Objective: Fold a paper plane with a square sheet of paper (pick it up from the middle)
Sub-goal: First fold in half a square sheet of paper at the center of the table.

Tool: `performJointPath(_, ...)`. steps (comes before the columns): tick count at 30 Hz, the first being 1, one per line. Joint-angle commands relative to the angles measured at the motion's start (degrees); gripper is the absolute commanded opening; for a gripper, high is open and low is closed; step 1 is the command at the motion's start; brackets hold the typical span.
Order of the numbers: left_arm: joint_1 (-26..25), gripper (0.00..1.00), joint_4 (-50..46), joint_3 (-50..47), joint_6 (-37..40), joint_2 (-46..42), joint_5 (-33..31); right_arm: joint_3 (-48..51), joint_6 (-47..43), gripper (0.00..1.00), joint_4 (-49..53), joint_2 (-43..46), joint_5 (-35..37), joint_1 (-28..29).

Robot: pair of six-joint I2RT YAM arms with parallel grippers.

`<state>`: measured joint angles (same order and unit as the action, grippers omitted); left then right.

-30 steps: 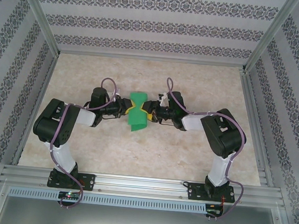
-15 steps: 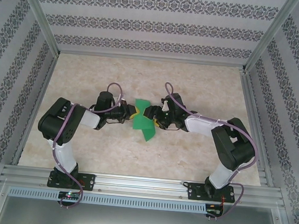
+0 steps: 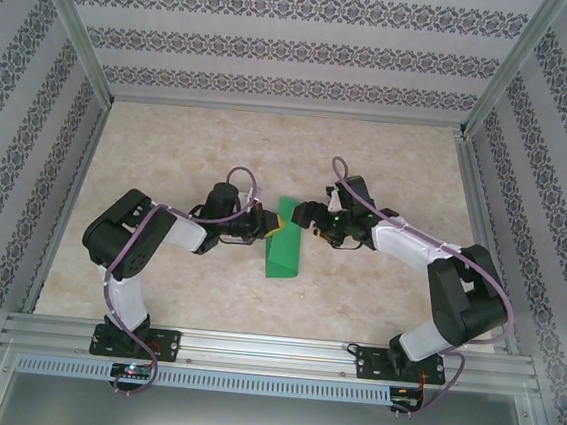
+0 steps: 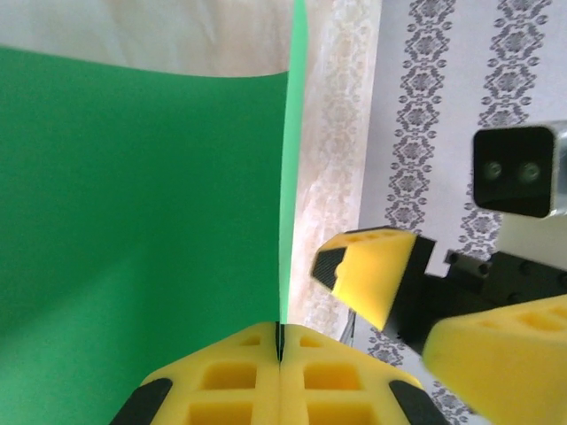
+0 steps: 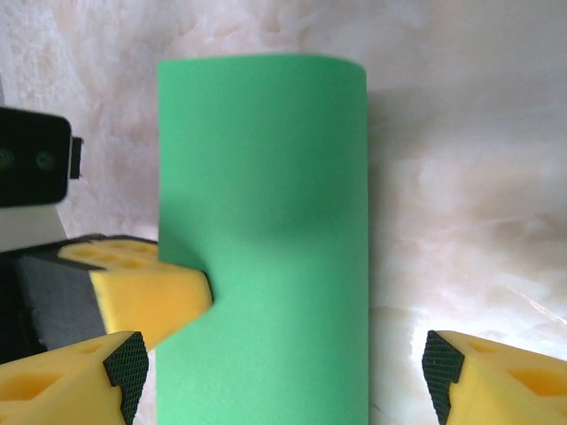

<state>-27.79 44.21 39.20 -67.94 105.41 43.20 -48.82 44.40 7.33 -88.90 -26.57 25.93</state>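
The left hand (image 3: 265, 225) is clamped shut on the left edge of the paper (image 3: 282, 245), near the middle of the tabletop (image 3: 419, 165). In its wrist view the two yellow pads (image 4: 230, 390) meet, with the thin green edge caught in the seam between them. Just right of the paper, the right hand (image 3: 308, 222) has its jaws apart. In its own view the paper (image 5: 266, 221) stands between its fingers (image 5: 496, 372) with a gap on either side, while the left hand's pad bites in from the left. The paper is plain bright green, doubled into a tall narrow band. Its far end is rounded like a curl rather than a sharp crease, and a soft shadow dents it beside the pinch. From above it reads as a slim strip running far to near, slightly slanted; whether its near end touches the tabletop I cannot tell. Marbled beige tabletop lies bare on every side. The patterned walls (image 3: 300, 43) stand well apart from both hands, and the metal rail (image 3: 270, 350) carrying the arm bases runs along the near edge.
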Motion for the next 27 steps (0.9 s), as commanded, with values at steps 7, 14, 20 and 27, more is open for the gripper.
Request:
performJointPath(7,-4.32,0.06,-8.37,-1.0,5.46,-2.71,-11.14,-0.71,-5.55,0.76,4.58,-3.95,-6.53,-0.5)
performJointPath(14,-4.29,0.06,-11.63,-1.56,6.94,-3.59,-13.68,-2.72,-5.37,0.67,5.21,-8.48,-7.35,0.58)
performJointPath(20,-4.29,0.07,-13.42,-0.56,7.81,-3.45,-13.47,-5.18,-4.94,0.6,6.48,-11.91,-6.77,1.65)
performJointPath(27,-4.14,0.14,-16.15,0.07,8.74,-4.62,-13.31,-7.25,-5.19,0.51,10.5,-14.75,-3.29,2.11)
